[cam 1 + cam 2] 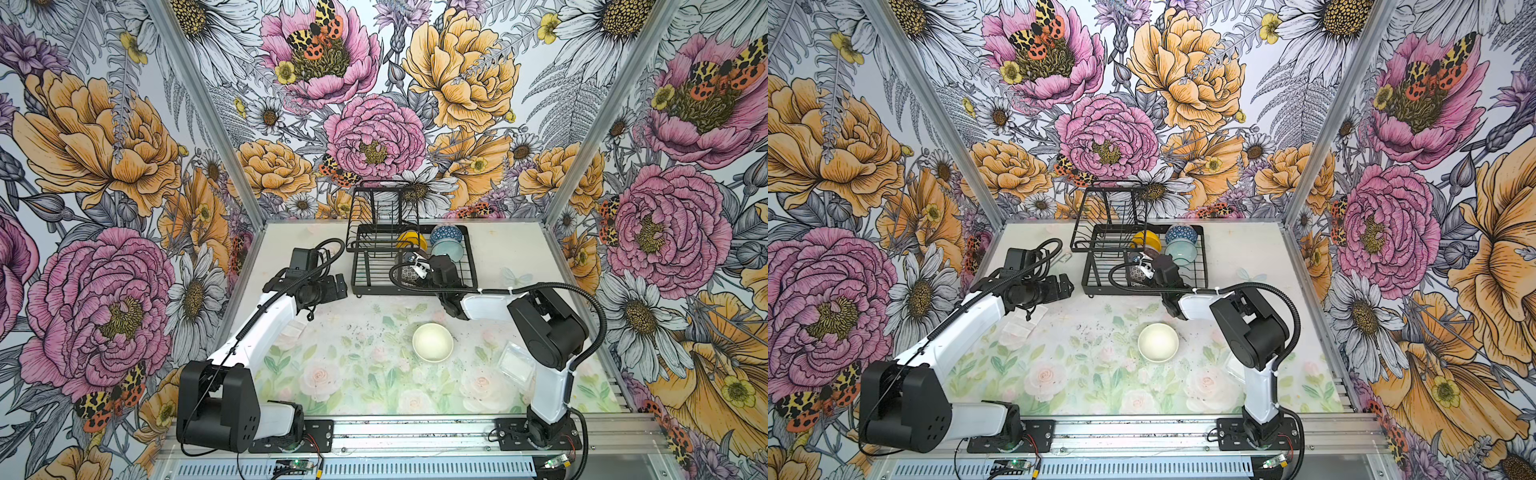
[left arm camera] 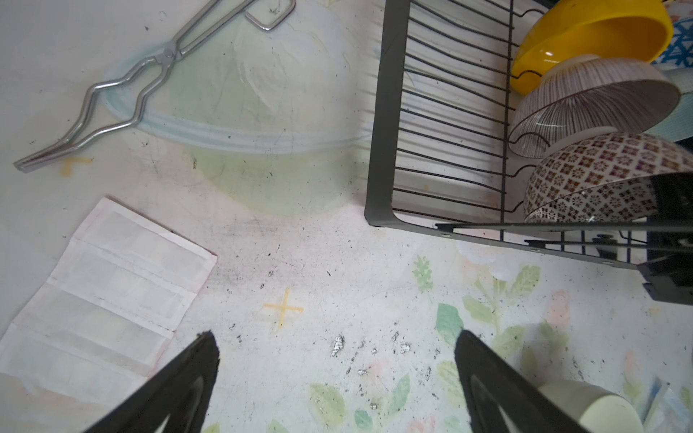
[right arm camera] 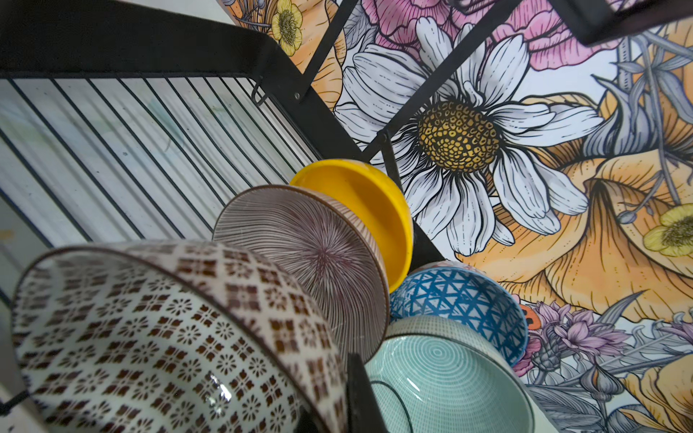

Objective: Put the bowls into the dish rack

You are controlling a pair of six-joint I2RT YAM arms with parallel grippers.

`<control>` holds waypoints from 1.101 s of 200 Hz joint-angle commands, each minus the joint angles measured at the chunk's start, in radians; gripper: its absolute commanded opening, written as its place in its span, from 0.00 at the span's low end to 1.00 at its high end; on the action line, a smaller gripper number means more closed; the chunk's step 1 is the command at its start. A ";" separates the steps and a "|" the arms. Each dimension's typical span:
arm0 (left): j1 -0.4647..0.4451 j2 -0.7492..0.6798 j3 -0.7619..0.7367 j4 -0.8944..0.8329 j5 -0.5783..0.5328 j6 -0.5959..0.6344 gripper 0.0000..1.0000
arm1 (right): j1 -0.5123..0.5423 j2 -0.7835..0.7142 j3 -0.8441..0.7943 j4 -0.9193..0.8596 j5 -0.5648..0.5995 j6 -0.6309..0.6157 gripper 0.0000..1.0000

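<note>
**Current state.** The right pincer [image 1: 419,266] is inside the dish rack [image 1: 354,266]. Its jaws are closed, and in the right wrist view they appear to pinch the rim of the brown-and-white patterned bowl [image 3: 168,337]. That bowl stands on edge in the rack's slots, at the front of a row with the pink-striped bowl [image 3: 311,262] and the yellow bowl [image 1: 409,240] behind it. All three mouths tilt toward the front of the surface. The blue-patterned bowl [image 1: 445,235] and the pale teal bowl [image 1: 448,250] stand in the next row to the right.

The left pincer [image 1: 340,286] hangs just off the rack's left side. Its jaws are spread wide with nothing between them.

**Remaining item.** The cream bowl [image 1: 432,343] sits upright on the surface [image 1: 353,374], mouth up, well apart from the rack.

**Governing relation.**
1. The cream bowl lies toward the front edge from both pincers, slightly right of centre.
2. In both top views the right pincer is the nearer one, but it is occupied. The left pincer is free.
3. The bowl is round and has no long axis, so you can take the rim from any side.
4. Expect to tip it from mouth-up onto its edge to match the loaded rows.
</note>
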 commanded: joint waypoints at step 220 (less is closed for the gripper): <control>-0.003 -0.007 -0.015 0.025 0.002 -0.004 0.99 | 0.039 0.125 -0.021 0.407 0.275 -0.152 0.00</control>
